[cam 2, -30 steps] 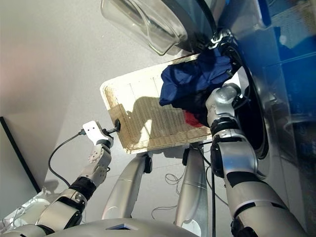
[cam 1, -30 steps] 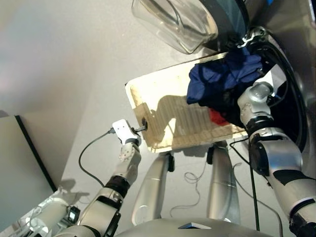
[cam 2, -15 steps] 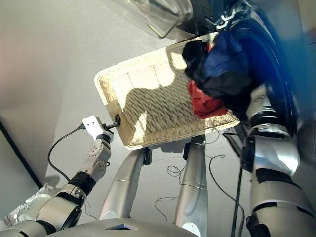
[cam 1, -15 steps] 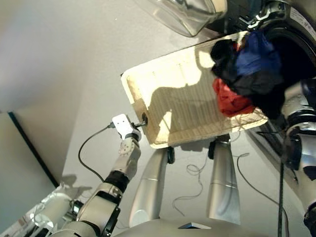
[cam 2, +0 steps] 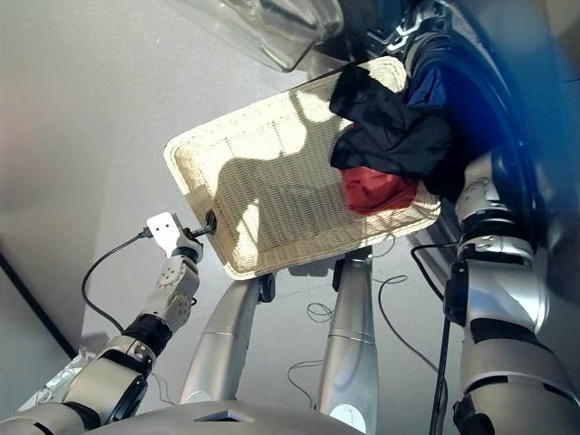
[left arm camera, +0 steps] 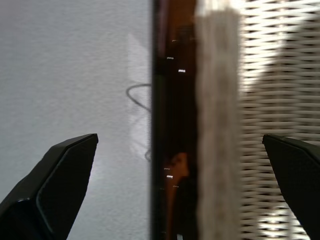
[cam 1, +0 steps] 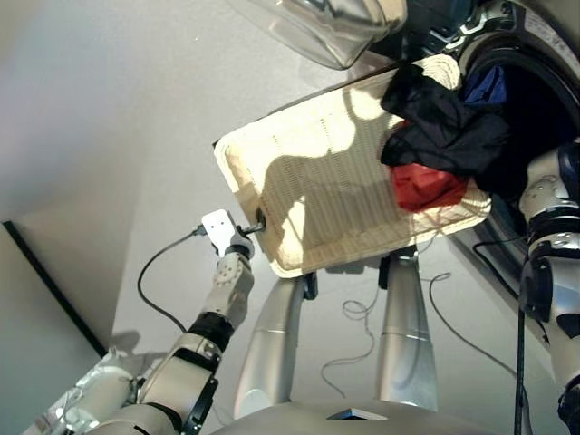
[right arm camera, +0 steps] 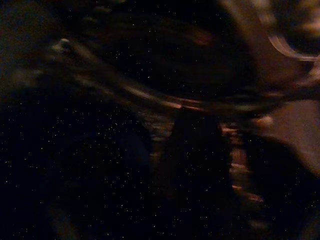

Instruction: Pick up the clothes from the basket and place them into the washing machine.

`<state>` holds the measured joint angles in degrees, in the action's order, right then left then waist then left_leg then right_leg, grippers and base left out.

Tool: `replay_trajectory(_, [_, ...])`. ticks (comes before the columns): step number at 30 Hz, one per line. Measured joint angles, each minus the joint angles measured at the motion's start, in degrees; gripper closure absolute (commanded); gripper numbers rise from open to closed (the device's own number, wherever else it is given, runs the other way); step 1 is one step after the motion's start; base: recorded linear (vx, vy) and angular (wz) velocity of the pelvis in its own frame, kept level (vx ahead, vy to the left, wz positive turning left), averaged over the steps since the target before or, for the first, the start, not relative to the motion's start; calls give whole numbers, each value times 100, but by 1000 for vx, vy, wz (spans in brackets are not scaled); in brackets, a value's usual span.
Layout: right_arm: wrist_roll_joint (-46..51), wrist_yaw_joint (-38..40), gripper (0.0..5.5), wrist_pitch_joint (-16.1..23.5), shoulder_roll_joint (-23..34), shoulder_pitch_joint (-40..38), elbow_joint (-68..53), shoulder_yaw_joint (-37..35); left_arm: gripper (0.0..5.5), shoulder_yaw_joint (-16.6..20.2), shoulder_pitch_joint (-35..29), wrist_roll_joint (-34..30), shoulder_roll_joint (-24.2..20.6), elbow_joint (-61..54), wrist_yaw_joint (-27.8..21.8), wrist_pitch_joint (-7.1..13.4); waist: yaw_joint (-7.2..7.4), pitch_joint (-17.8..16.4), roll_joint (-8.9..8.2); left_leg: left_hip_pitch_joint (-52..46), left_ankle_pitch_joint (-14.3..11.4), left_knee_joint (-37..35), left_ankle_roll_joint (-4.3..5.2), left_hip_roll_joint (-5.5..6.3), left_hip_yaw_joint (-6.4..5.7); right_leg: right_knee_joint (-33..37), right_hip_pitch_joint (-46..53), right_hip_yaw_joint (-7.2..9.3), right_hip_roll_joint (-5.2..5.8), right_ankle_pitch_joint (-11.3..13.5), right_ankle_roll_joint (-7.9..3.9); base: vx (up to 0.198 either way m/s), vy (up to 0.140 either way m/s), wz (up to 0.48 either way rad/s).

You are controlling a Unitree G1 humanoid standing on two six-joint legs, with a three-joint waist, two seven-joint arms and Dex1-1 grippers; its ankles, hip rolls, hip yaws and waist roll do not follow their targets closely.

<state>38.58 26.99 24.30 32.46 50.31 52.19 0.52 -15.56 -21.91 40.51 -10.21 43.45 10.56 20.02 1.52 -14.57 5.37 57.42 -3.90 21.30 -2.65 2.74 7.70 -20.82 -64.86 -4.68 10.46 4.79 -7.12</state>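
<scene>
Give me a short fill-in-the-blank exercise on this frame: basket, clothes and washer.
1. The left gripper is at the rim of the ____.
2. The orange-red garment lies under the ____ garment.
3. The washing machine door is ____.
4. The navy garment sits at the machine's ____.

Missing words: basket; black; open; porthole

Head stereo pair looks fwd and down over both arms, tilted; both eyes share the basket (cam 1: pixel 308 181) and washing machine (cam 2: pixel 507 109) porthole. Left wrist cam sits v. close on the basket rim, facing along its own fingers (left arm camera: pixel 55 185). Right wrist cam: dark, unreadable.
</scene>
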Motion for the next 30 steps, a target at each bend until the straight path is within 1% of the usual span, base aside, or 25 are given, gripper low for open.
replay_trajectory(1, [57, -428, 0, -1, -349, -186, -113, 222, 0, 24, -14, 0, 0, 71, -105, -7, 87, 20, -92, -154, -25, -7, 45, -33, -38, 7, 160, 46, -19, -19, 29, -22, -70, -75])
replay_trajectory(2, [78, -618, 0, -10, -528, -344, -110, 397, 0, 22, -16, 0, 3, 109, -161, -4, 134, 56, -156, -231, -29, -13, 64, -50, -54, 16, 250, 79, -28, -31, 48, -21, -64, -78])
replay_trajectory(3, [80, -745, 0, -11, -613, -486, -121, 531, 0, 23, -19, 0, 5, 148, -217, -2, 156, 86, -208, -287, -27, -23, 83, -65, -73, 50, 324, 108, -36, -28, 58, -20, -63, -48])
replay_trajectory(5, [74, -946, 0, -27, -673, -679, -90, 616, 0, 25, -4, -2, 8, 222, -283, -2, 139, 138, -269, -346, -1, -55, 123, -99, -126, 103, 423, 167, -66, -11, 82, -18, -66, 4])
replay_trajectory(6, [53, -1020, 0, -41, -685, -751, -88, 623, 0, 36, 10, -2, 1, 310, -329, -3, 151, 177, -324, -389, 37, -141, 145, -104, -133, 145, 441, 174, -77, -12, 81, -10, -52, 23])
replay_trajectory(7, [23, -1102, 0, -52, -746, -828, -68, 671, 0, 47, 32, -2, 1, 385, -345, -4, 133, 201, -337, -423, 81, -226, 166, -125, -148, 216, 482, 203, -94, 9, 95, -7, -56, 28])
replay_trajectory(9, [-8, -1314, 0, -145, -797, -889, -55, 810, 0, 65, 34, -2, 15, 557, -352, -13, 138, 207, -334, -532, 180, -373, 229, -162, -245, 307, 596, 311, -127, 78, 193, 0, 0, 0])
replay_trajectory(12, [-61, -1612, 0, -271, -1004, -1048, 21, 1218, 0, 71, 10, -8, 43, 675, -449, -17, 103, 211, -328, -702, 272, -578, 319, -242, -336, 408, 760, 450, -194, 96, 268, 0, 0, 0])
replay_trajectory(14, [-300, -1769, 0, -362, -1172, -1194, 68, 1514, 0, 104, 5, -9, 56, 751, -462, -26, 74, 212, -326, -830, 308, -672, 362, -277, -373, 442, 863, 482, -228, 88, 308, -95, -18, 3])
replay_trajectory(16, [-567, -1934, 0, -451, -1235, -1314, 78, 1888, 0, 112, -14, -15, 79, 796, -471, -30, 20, 218, -318, -922, 365, -779, 387, -282, -399, 476, 936, 521, -236, 93, 337, -47, -6, 4])
replay_trajectory(18, [-906, -2117, 0, -563, -1254, -1375, 115, 2281, 0, 121, -32, -17, 87, 793, -524, -27, -24, 224, -311, -1001, 457, -905, 415, -282, -465, 489, 990, 593, -230, 94, 360, 0, 0, 0])
replay_trajectory(19, [-1059, -2179, 0, -578, -1308, -1441, 108, 2377, 0, 121, -33, -15, 92, 794, -558, -27, -10, 228, -308, -1012, 490, -940, 426, -284, -494, 490, 1006, 633, -224, 97, 372, 0, 0, 0])
replay_trajectory(20, [-1186, -2227, 0, -628, -1371, -1434, 112, 2430, 0, 122, -32, -14, 101, 797, -585, -29, -27, 228, -308, -1032, 522, -982, 428, -284, -528, 496, 1020, 649, -223, 101, 379, 0, 0, 0])
replay_trajectory(22, [-1430, -2288, 0, -685, -1474, -1444, 164, 2564, 0, 119, -20, -9, 139, 799, -596, -29, -41, 228, -309, -1082, 580, -1064, 434, -277, -560, 503, 1057, 658, -217, 110, 392, 0, 0, 0])
replay_trajectory(25, [-1887, -2283, 0, -791, -1579, -1449, 369, 2805, 0, 108, -16, -5, 201, 799, -640, -29, -32, 239, -309, -1199, 666, -1233, 444, -274, -602, 572, 1145, 722, -210, 113, 394, 0, 0, 0])
replay_trajectory(28, [-2395, -2209, 0, -907, -1624, -1410, 720, 2869, 0, 52, -47, -5, 247, 798, -649, -29, -39, 244, -312, -1189, 673, -1238, 445, -280, -605, 598, 1146, 740, -216, 133, 418, 0, 0, 0])
replay_trajectory(30, [-2722, -2027, 0, -1040, -1644, -1297, 1098, 2866, 0, 3, -84, -5, 260, 792, -638, -30, -57, 245, -311, -1176, 674, -1236, 445, -280, -608, 600, 1139, 746, -216, 135, 421, 0, 0, 0])
